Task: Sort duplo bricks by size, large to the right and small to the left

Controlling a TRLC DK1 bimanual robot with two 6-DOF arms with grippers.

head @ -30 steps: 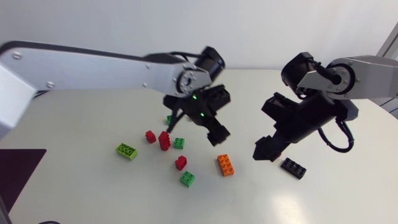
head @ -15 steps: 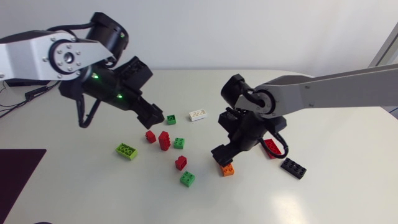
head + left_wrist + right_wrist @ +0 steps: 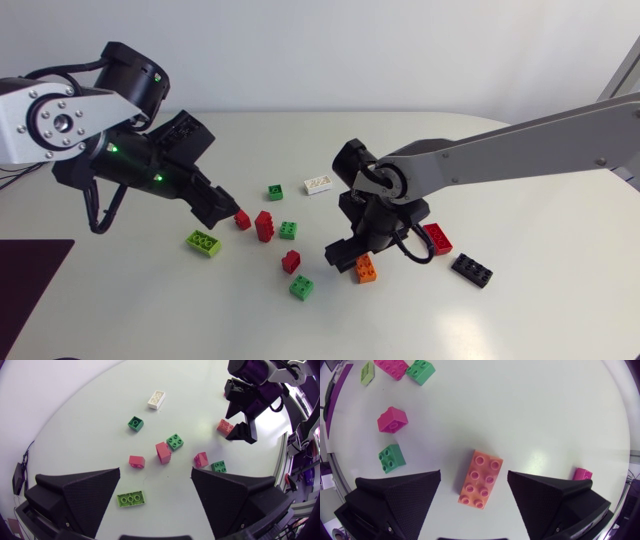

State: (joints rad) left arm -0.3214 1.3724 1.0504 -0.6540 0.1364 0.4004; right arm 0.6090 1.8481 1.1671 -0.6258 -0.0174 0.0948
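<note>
**Inspector:** State of the right gripper (image 3: 474, 475)?

**Officer:** It is released and holds nothing. Its fingers stand apart, one on each side of the orange brick (image 3: 364, 267), and neither touches it. That brick lies flat on the desk (image 3: 530, 320), eight studs up.

**Inspector:** The other large bricks?

**Officer:** The large red brick (image 3: 436, 238) lies near the orange brick, on its right. The black brick (image 3: 471, 270) is farther right.

**Inspector:** The small ones?

**Officer:** The near green brick (image 3: 301, 288) and the low red brick (image 3: 291, 262) are just left of the orange brick. Farther left are the middle green brick (image 3: 287, 230), the tall red brick (image 3: 264, 226) and the small red brick (image 3: 241, 218). The lime brick (image 3: 203, 242) is farthest left. The white brick (image 3: 319, 184) and the far green brick (image 3: 273, 192) lie beyond the orange brick, up-desk and to its left.

**Inspector:** The left gripper (image 3: 156, 470)?

**Officer:** It is well left of the orange brick, with fingers spread and empty.

**Inspector:** Any markings?

**Officer:** Any stud lettering is too small to read.
</note>
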